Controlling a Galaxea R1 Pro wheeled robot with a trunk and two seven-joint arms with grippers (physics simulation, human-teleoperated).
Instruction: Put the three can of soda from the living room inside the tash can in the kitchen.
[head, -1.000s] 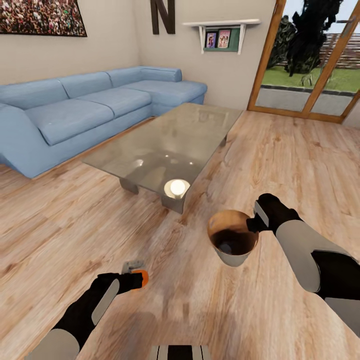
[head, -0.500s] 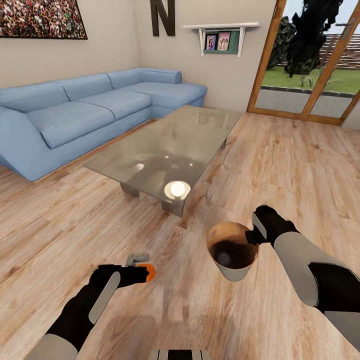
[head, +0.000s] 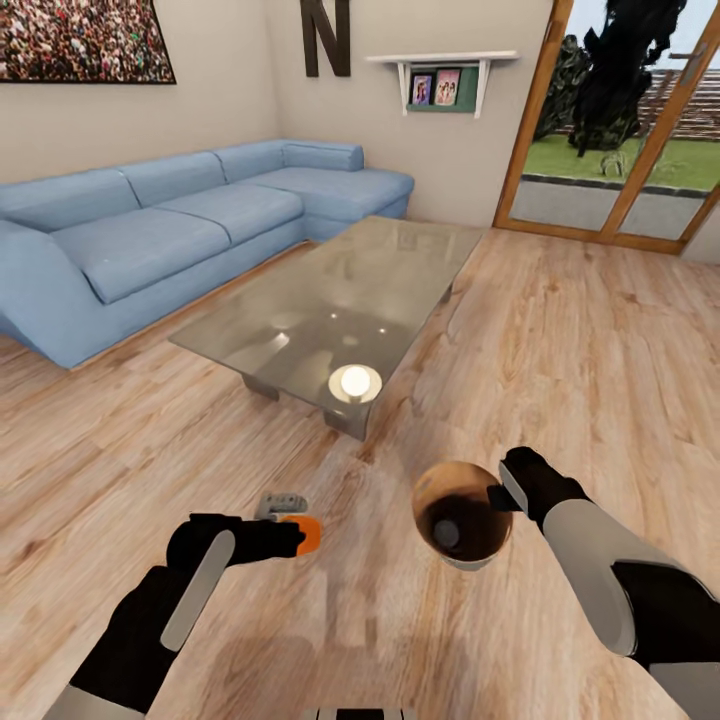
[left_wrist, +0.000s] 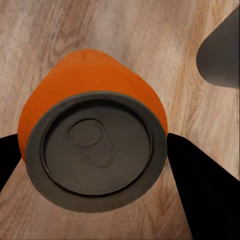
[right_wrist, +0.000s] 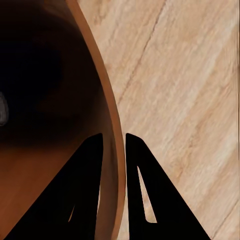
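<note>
While the left hand (head: 285, 537) grips a soda can (head: 305, 535), the right hand (head: 497, 497) pinches the trash can's (head: 462, 510) rim.

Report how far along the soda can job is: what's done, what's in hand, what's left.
Done: one can already seems to lie in the bin; a grey round top shows against its dark inside. In hand: the left gripper holds an orange can above the wood floor, and the right gripper pinches the bin's rim. Left: drop this can in, find the third, carry the bin to the kitchen.
</note>
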